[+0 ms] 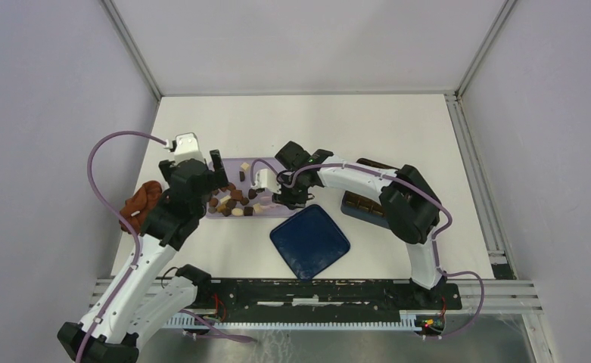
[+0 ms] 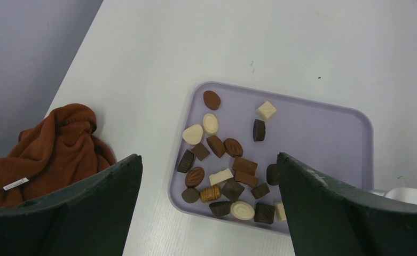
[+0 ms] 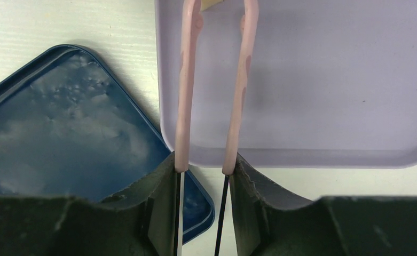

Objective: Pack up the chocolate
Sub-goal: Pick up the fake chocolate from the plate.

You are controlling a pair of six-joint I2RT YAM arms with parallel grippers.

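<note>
The right gripper (image 3: 203,170) holds pink plastic tongs (image 3: 185,96), still open near a cream piece (image 3: 211,3); the left gripper (image 2: 206,160) gapes wide. Small bite-sized chocolate pieces (image 2: 243,165) crowd the lavender tray (image 2: 323,133). They look light and slick, so I'd nip each gently across its sides.

The overhead camera sits high behind the near edge of the bench (image 1: 315,121) and looks down over all of it, the lilac tray (image 1: 233,163) small within it. The left wrist camera looks down from well above the tray, past its own wide-spread claw (image 2: 209,160), with the brown cloth (image 2: 56,144) beside the tray. The right wrist camera sits low and very close to the tray's edge, facing along the pink tongs (image 3: 238,80), with the blue lid (image 3: 62,133) beside the tray. All three views share the tray, and the overhead also shows cloth and lid.
</note>
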